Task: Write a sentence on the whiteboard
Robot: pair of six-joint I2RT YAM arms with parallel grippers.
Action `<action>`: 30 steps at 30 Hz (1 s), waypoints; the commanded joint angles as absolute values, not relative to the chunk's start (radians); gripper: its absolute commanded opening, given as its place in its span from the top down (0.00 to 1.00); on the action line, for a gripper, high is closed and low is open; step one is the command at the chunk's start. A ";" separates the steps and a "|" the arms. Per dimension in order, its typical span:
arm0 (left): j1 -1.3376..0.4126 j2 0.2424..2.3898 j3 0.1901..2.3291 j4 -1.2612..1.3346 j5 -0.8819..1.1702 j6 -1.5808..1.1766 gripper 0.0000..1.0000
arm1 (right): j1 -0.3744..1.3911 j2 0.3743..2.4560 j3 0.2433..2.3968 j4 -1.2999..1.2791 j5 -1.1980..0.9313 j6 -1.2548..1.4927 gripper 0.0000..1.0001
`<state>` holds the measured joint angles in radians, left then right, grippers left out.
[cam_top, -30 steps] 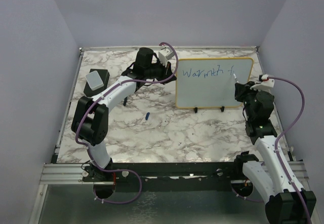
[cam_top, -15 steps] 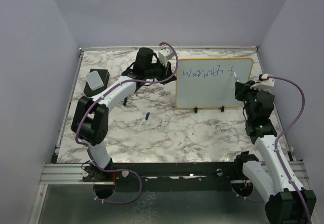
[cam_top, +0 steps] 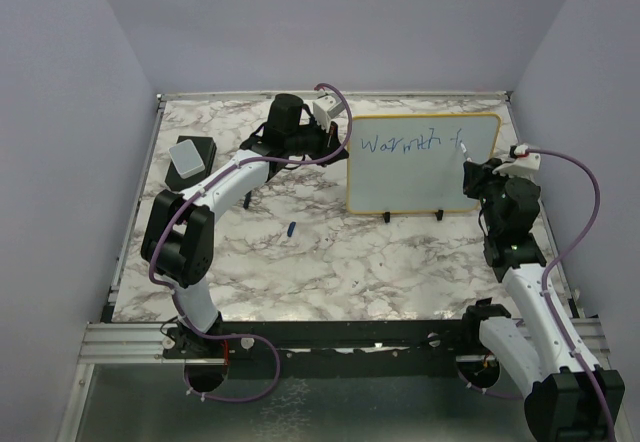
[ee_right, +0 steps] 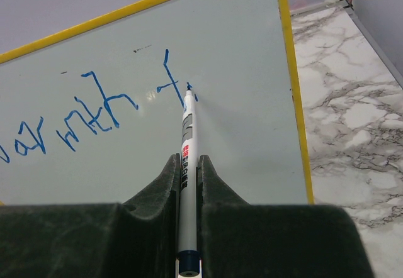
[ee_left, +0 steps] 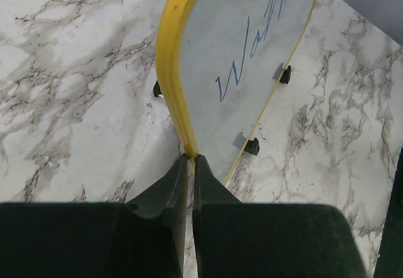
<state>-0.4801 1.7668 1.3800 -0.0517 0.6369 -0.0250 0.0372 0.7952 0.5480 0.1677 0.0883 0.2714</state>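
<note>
Two pincers on the job, and one whiteboard (cam_top: 422,162) standing upright on the marble table (cam_top: 350,272), towards its far right. My left pincer (ee_left: 191,158) is at the board's left edge, jaws nearly together and pinching the yellow frame (ee_left: 171,70) between them. My right pincer (ee_right: 187,161) is at the board's right end, closed tight on one marker (ee_right: 187,124), whose tip is on a short new blue stroke just right of the "f". The sentence (cam_top: 410,145) so far is one line along the top of the board: "Warmth" and an "f" with a short stroke of the next letter beside it. My right wrist view cuts off the opening letter, and my left wrist view shows "Wa" and more letters before the board runs out of frame. Two black feet (cam_top: 387,218) show under the board's lower edge. Left of the board, near the table's edge, sits one grey-topped eraser block (cam_top: 190,157). In front of the board, to its left, lies one small blue thing (cam_top: 291,229), too small to make out.
</note>
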 commanded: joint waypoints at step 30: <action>-0.487 1.735 1.388 -0.114 0.637 -0.005 1.00 | 0.030 0.765 0.528 0.102 0.118 0.287 0.99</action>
